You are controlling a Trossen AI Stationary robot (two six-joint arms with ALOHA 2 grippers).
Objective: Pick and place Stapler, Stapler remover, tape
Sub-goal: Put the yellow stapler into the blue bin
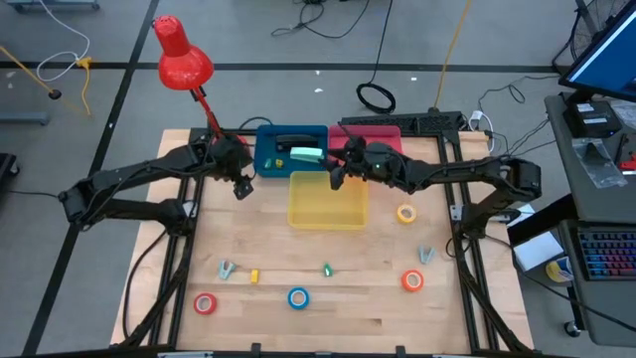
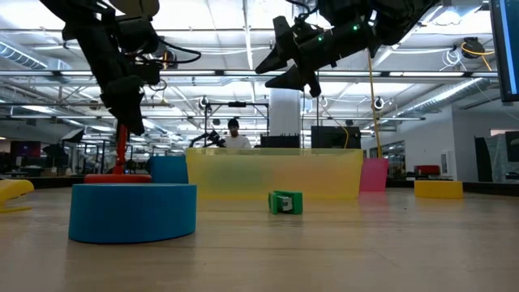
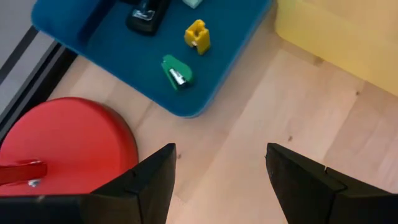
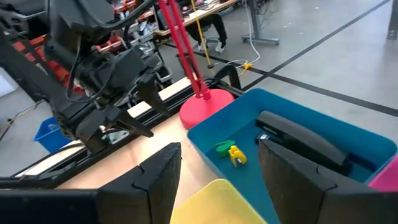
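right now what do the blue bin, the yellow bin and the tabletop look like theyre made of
Blue rectangular bin: opaque plastic by the look, matte, with rounded moulded edges.
Yellow rectangular bin: probably translucent plastic; the room shows blurred through its wall in the low view.
Pale tabletop: wood, likely butcher-block style, judging by its visible grain and plank seams.

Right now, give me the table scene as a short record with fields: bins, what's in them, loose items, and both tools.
bins: blue plastic bin, yellow plastic bin, pink plastic bin, blue and pink side by side at the table's back, yellow in front of them
blue bin contents: black stapler, mint-green item, small green staple remover, small yellow staple remover
yellow bin contents: none visible
loose tape rolls: red, blue, orange, yellow
left tool: open, empty, above bare wood beside the red lamp base
right tool: open, empty, above the bins
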